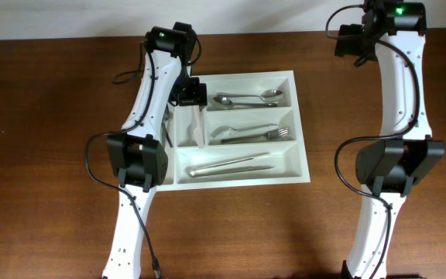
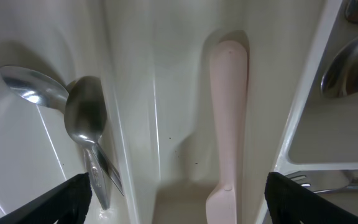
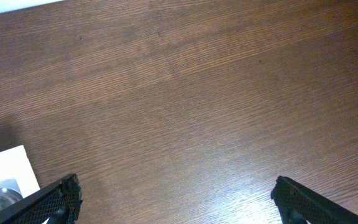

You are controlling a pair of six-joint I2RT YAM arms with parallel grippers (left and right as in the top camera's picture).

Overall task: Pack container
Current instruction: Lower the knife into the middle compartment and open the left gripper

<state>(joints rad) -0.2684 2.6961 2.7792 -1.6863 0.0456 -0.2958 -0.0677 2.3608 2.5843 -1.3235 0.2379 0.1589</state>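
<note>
The container (image 1: 300,167), a white cutlery tray, lies mid-table. My left gripper (image 1: 192,94) hovers over its narrow upright compartments, open. In the left wrist view a pale pink utensil (image 2: 229,124) lies flat in one narrow compartment, below and between the wide-spread fingers (image 2: 61,202), touching neither. Two metal spoons (image 2: 82,115) rest in the narrow compartment beside it. The long compartments hold spoons (image 1: 246,99), forks (image 1: 255,133) and long metal pieces (image 1: 231,165). My right gripper (image 3: 179,205) is open over bare wood at the far right, holding nothing.
The dark wooden table (image 1: 45,116) surrounds the tray. A corner of the tray (image 3: 5,168) shows at the lower left of the right wrist view. The left arm (image 1: 142,124) covers the tray's left edge.
</note>
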